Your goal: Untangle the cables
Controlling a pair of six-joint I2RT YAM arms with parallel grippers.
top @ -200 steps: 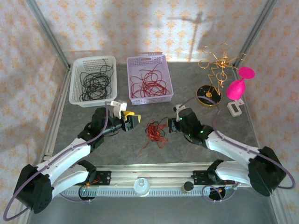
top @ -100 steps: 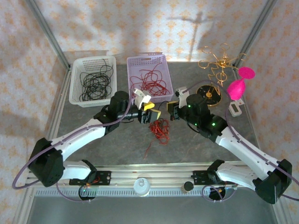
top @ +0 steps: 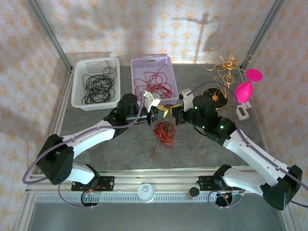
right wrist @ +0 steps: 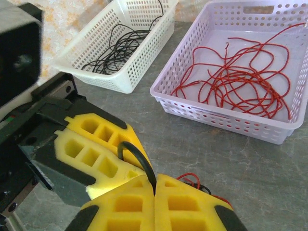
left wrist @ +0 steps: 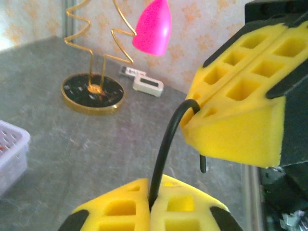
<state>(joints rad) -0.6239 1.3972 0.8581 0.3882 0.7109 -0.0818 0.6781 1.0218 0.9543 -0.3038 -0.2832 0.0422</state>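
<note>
— What is being gripped?
— One black cable (left wrist: pixel 163 149) is being pinched by the closed left tool (left wrist: pixel 150 195) and by the closed right tool (right wrist: pixel 155 190) facing it.
— The red tangle (top: pixel 164 133)?
— Being carried by the bench (top: pixel 192 154), close beneath both tools.

Fingers (right wrist: pixel 125 204): matt yellow cellular foam. Black cable (left wrist: pixel 164 149): smooth, slightly glossy sheath. White basket (right wrist: pixel 149 48) and lilac basket (right wrist: pixel 216 118): perforated plastic. Wire ornament (left wrist: pixel 93 94): shiny gold metal. Counter (left wrist: pixel 72 159): matt, mottled grey, stone-like.

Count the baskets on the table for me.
2. A white basket at the back left holds black cables; a lilac basket just to its right holds red cables. None seems hidden.
</note>
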